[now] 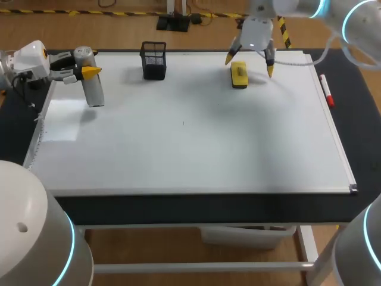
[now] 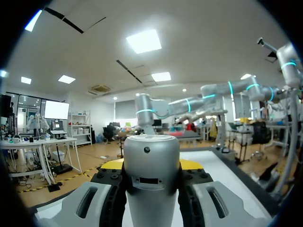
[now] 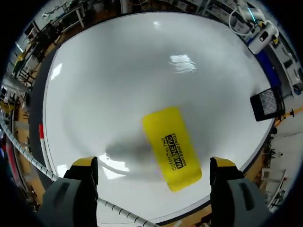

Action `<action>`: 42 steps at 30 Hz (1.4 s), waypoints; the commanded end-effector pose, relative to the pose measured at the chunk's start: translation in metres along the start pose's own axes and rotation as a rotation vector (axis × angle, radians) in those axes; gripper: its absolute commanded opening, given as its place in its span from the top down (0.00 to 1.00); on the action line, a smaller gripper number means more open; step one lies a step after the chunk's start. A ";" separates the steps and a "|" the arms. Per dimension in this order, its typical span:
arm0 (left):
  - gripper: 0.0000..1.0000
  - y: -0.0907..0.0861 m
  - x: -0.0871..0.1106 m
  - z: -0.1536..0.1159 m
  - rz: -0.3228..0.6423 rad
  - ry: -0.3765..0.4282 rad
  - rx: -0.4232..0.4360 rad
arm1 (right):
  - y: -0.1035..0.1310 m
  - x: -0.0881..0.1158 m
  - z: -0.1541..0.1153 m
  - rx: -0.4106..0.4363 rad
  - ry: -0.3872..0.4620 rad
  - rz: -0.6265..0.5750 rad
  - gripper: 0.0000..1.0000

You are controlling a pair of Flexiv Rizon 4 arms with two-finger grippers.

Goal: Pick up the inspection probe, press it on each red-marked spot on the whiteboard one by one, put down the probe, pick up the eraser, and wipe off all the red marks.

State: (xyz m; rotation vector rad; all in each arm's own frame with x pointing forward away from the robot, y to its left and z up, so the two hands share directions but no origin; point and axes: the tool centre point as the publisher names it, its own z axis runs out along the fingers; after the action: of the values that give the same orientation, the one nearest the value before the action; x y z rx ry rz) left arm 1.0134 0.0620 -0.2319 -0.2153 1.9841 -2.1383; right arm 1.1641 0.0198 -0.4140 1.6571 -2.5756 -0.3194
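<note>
Left gripper (image 1: 88,71): pinching the probe (image 1: 94,89), one finger on each side of its silver body.
Probe: roughly upright, slightly tilted. Its lower end hangs below the left gripper, over the left part of the whiteboard (image 1: 196,149). Can't tell if the tip touches the surface.
Right gripper (image 1: 250,63): fingers spread wide, holding nothing.
Eraser (image 3: 171,147): yellow, flat on the whiteboard, directly under the right gripper and in line with the gap between its fingers. Neither finger touches it.
Mesh cup (image 1: 153,59): black, standing on the board between the two grippers, apart from both.
Marker (image 1: 326,90): red-capped, at the board's edge, on the right gripper's outer side and well apart from it.
</note>
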 end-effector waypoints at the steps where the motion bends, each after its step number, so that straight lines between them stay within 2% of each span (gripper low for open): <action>1: 1.00 0.000 0.000 0.000 0.003 -0.001 0.001 | 0.011 0.023 -0.019 0.041 -0.142 0.145 0.00; 5: 1.00 0.000 0.000 0.000 0.003 -0.001 0.001 | 0.010 0.030 -0.029 0.034 -0.196 0.246 0.00; 11: 1.00 0.000 0.000 0.000 0.003 -0.001 0.001 | 0.005 0.039 -0.047 -0.007 -0.219 0.400 0.00; 20: 1.00 0.000 0.000 0.000 0.003 -0.001 0.001 | 0.003 0.052 -0.079 -0.019 -0.282 0.608 0.00; 24: 1.00 0.000 0.000 0.000 0.003 -0.001 0.001 | 0.009 0.054 -0.093 -0.017 -0.337 0.665 0.00; 27: 1.00 0.000 0.000 0.000 0.003 -0.001 0.001 | 0.011 0.058 -0.102 -0.013 -0.352 0.697 0.00; 29: 1.00 0.000 0.000 0.000 0.003 -0.001 0.001 | 0.010 0.059 -0.106 -0.024 -0.331 0.720 0.00; 42: 1.00 0.000 0.000 0.000 0.003 -0.001 0.001 | 0.010 0.077 -0.135 -0.015 -0.442 0.798 0.00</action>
State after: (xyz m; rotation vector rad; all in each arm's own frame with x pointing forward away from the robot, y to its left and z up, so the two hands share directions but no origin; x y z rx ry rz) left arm 1.0135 0.0620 -0.2319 -0.2153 1.9841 -2.1382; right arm 1.1563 -0.0602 -0.2923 0.4659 -3.2275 -0.6804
